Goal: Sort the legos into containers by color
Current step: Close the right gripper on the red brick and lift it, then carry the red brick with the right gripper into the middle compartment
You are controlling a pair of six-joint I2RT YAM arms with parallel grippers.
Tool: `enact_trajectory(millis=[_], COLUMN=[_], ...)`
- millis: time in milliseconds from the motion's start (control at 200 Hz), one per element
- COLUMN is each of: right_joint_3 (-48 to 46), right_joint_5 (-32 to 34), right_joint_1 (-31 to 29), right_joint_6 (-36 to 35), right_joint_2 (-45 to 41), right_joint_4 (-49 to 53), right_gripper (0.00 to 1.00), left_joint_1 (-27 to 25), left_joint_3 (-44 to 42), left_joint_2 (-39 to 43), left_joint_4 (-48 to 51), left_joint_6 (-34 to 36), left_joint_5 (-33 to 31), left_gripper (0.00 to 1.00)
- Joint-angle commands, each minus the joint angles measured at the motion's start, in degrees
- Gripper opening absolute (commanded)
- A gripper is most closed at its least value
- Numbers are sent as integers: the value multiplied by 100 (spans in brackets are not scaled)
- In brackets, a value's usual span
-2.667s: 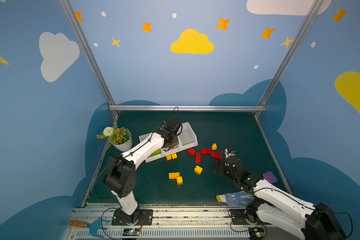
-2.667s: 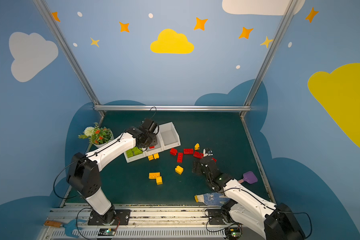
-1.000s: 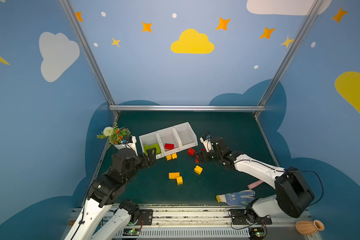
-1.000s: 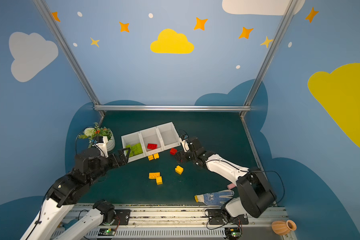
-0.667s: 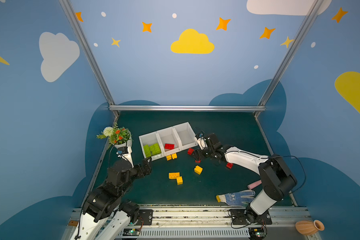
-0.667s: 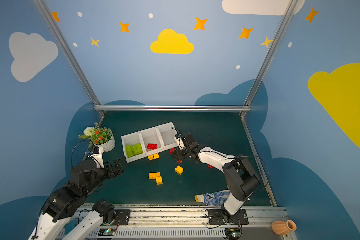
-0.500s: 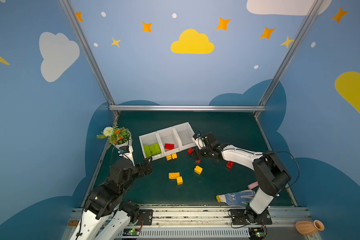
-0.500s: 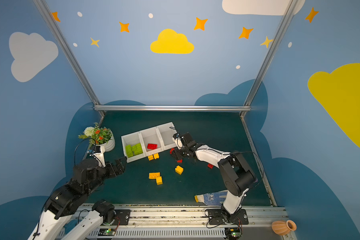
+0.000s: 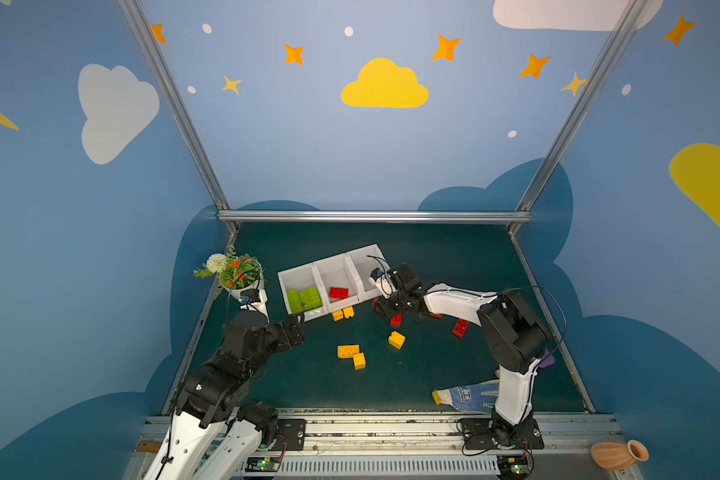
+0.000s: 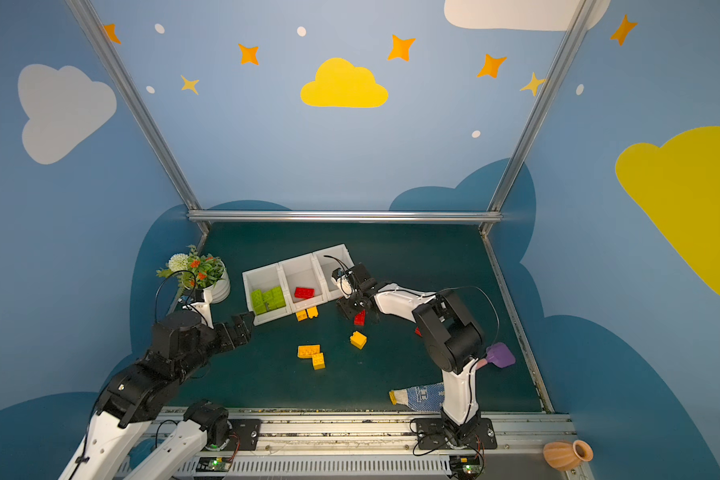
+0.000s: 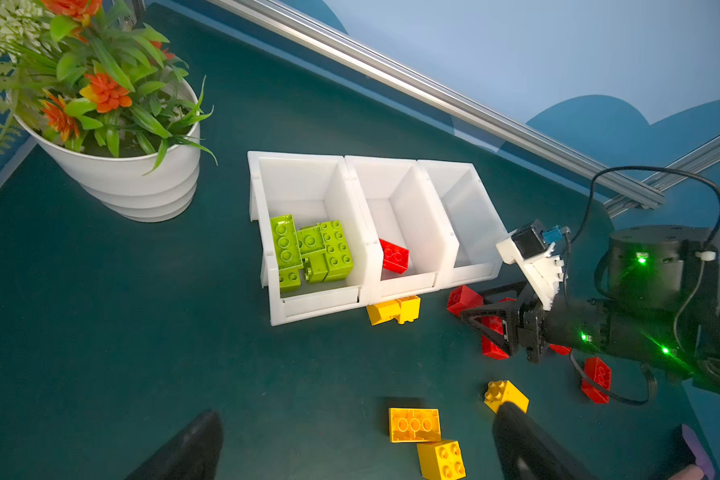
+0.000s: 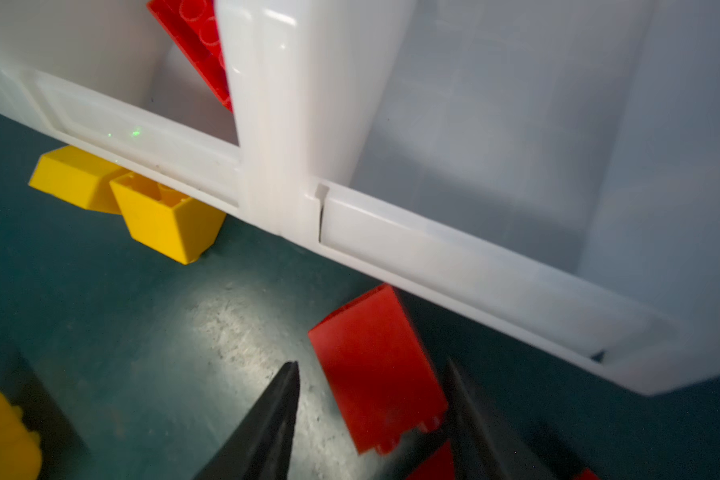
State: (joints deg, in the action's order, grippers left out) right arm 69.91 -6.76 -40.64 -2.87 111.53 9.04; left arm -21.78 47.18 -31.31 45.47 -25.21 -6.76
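I have the right gripper (image 12: 371,368) down low on the mat (image 9: 433,257), just in front of the containers (image 9: 298,272). Its two fingers stand on both sides of a red brick (image 12: 375,374). The brick lies tipped on its side, right by the front wall of the last bin (image 11: 466,224). One finger looks to touch the brick, but I see a gap at the other, so I do not call it held yet. I come in low because the brick sits so near that wall (there is little room on the bin side).

The green bricks (image 9: 304,298) lie in the bin nearest the flower pot (image 9: 235,291). One red piece lies in the middle bin (image 11: 404,208), so I think this red brick belongs there too. The last bin is empty. I guess it waits for the yellow bricks (image 9: 348,351) out on the mat. More red legos (image 9: 460,327) lie by the right arm.

My left gripper (image 9: 295,328) is wide open with nothing in it. It hangs near the green bin's corner, out of the right arm's way, I think.
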Motion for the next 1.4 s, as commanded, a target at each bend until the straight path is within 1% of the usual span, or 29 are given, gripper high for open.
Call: enact_trajectory(millis=[0,220,310,410,546,666,856,1036,1206,1392], right_joint_3=[159,49,2,-38,-136,-208,-293,-114,375,1169], right_joint_5=[270,398,425,546,688,767,748,677,491,269], right_joint_1=[-120,-212,-241,-303,-416,-501,-590,-650,-712,-752], right_joint_6=[-225,-233,-199,-166,-132,-90,-3,78,144,249], right_joint_2=[124,36,-31,-135,-334,-536,-899,-1121,-1061,-588], right_joint_4=[220,99,67,85,71,110,183,373,528,727], right_gripper=[49,35,31,22,17,14,14,13,13,13], left_joint_1=[25,31,42,39,41,41,41,41,41,39], left_joint_3=[-24,-24,-24,-23,-24,-32,-33,-41,-51,-60], left_joint_2=[-15,-82,-86,-77,-68,-36,38,141,221,265], left_joint_4=[-20,-12,-12,-12,-12,-21,-23,-31,-39,-47], left_joint_6=[70,68,66,65,68,58,58,55,50,47], left_joint_5=[26,35,35,35,44,66,88,114,123,140], left_gripper=[100,100,100,100,100,100,100,100,100,100])
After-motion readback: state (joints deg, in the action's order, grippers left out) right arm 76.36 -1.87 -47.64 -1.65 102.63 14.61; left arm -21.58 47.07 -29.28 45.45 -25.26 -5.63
